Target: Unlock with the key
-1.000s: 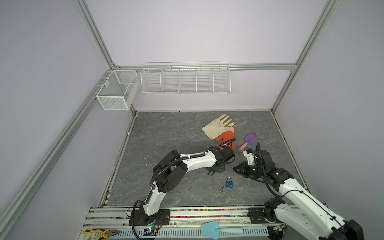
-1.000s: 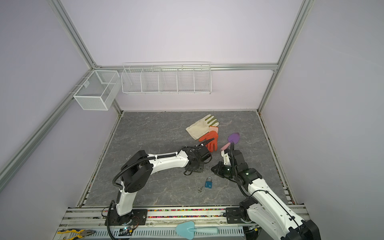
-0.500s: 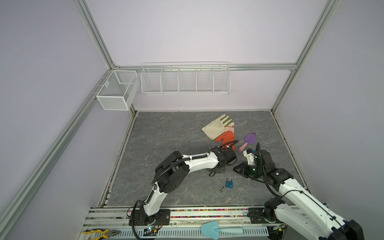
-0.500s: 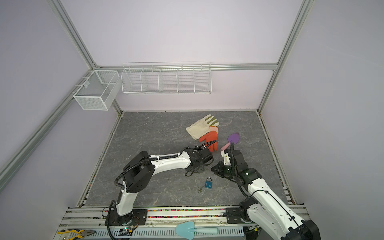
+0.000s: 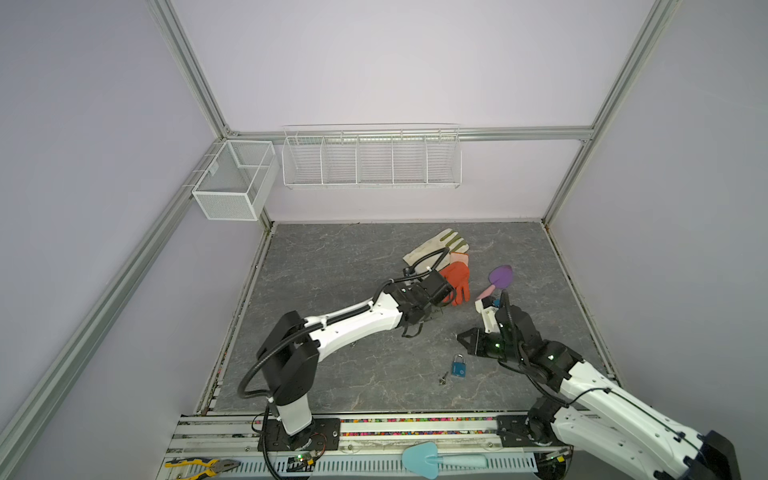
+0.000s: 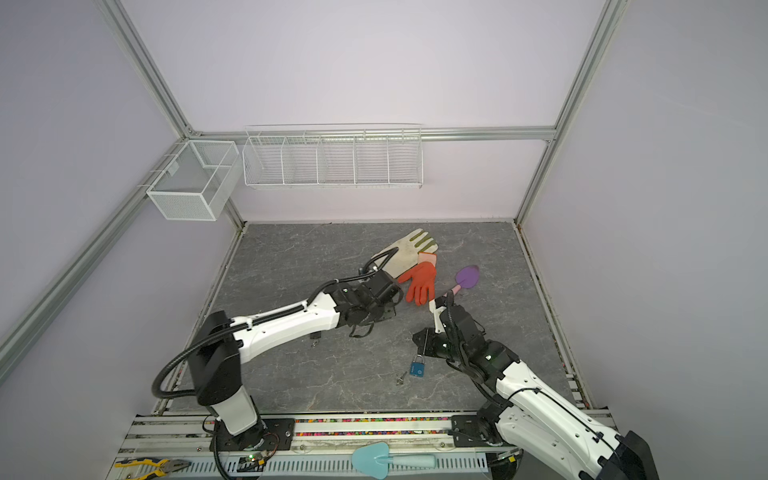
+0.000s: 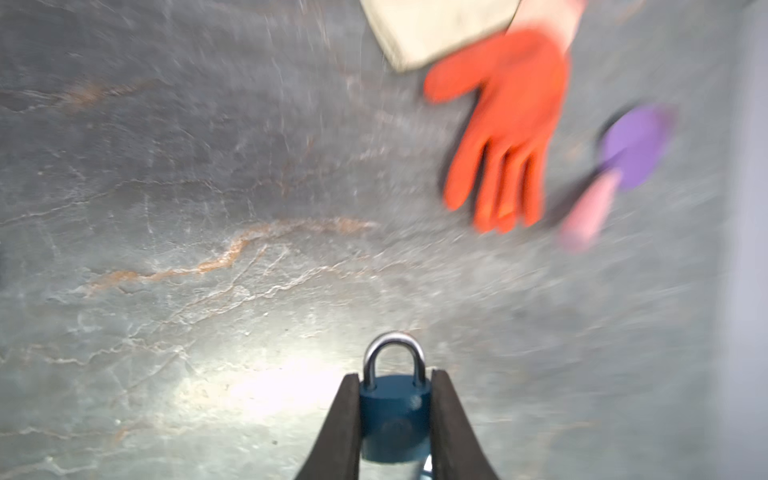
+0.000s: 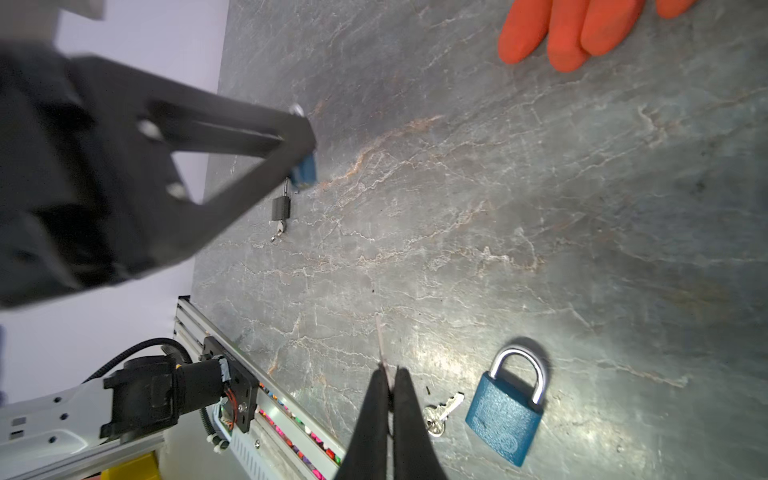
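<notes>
Here, the left claw (image 7: 394, 376) is shown clamped on a blue padlock (image 7: 395, 411), its shackle (image 7: 392, 337) pointed away from the wrist. The right claw (image 8: 388, 370) is closed — just beside its tips the key (image 8: 442, 413) is seen flat on the table (image 8: 498, 208), and just beyond that a second padlock (image 8: 505, 415); farther off, an orange glove (image 8: 573, 29). A flat key may be skidded aside if pressed by closed tips; the blue padlock may be twisted during insertion.
</notes>
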Controlling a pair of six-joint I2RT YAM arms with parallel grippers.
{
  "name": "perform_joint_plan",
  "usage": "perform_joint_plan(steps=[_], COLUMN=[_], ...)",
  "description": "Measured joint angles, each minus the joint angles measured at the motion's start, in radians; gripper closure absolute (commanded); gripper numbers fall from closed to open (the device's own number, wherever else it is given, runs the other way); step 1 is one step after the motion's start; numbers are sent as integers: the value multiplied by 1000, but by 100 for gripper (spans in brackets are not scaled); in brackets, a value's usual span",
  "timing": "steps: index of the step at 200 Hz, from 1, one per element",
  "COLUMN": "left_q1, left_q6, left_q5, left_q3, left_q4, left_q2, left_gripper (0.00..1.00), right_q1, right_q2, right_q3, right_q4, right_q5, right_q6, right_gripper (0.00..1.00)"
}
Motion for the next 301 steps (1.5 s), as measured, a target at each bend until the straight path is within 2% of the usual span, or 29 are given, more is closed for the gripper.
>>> perform_joint_plan(steps=[32,49,100,165,301], left_q1=[16,17,19,22,23], left_q6=[-169,-251,-383,-431,-449], left_q5=[51,74,109,102,80], left_q3=[-166,-254,-293,-321,-341], left_q4=[193,273,371,414,419], left_q2=[-148,-189,-222,-245,-270], left_gripper=[99,100,100,100,100], right_q1=[132,176,219,232,232], right_q2=[31,62,191,242,222], right_q3=[38,58,120,162,180], right_q4=[70,117,212,223,209], right_q5=[168,239,324,339,374], right_q6=[-6,-16,-54,-74,-90], right_gripper=[94,94,94,94,94])
